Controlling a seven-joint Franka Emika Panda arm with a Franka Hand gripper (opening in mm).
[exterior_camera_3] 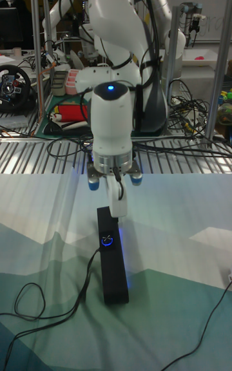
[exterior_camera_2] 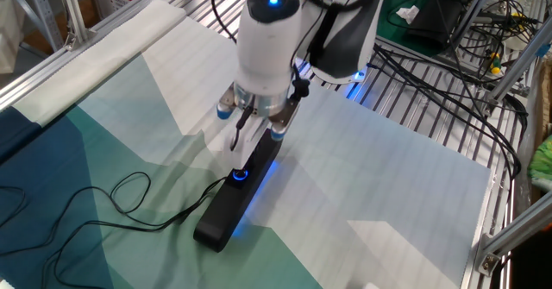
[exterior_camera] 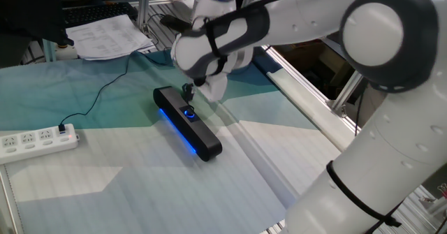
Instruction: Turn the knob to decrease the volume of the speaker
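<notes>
The speaker (exterior_camera: 187, 122) is a slim black bar lying aslant on the teal and white cloth, with a blue glow along its side. It also shows in the other fixed view (exterior_camera_2: 237, 194) and the tall view (exterior_camera_3: 111, 258). The knob (exterior_camera: 189, 112) (exterior_camera_2: 239, 175) (exterior_camera_3: 107, 239) is a small blue-ringed dial on the bar's top. My gripper (exterior_camera: 199, 91) (exterior_camera_2: 250, 142) (exterior_camera_3: 116, 211) hangs just above the speaker's far end, a little beyond the knob, pointing down. Its fingers look close together, and the gap between them is unclear. Nothing is held.
The speaker's thin black cable (exterior_camera_2: 112, 207) loops over the cloth. A white power strip (exterior_camera: 38, 142) lies at the left edge and a paper stack (exterior_camera: 112, 35) at the back. Metal rails (exterior_camera: 307, 101) border the table, and cables (exterior_camera_2: 448, 56) crowd one side.
</notes>
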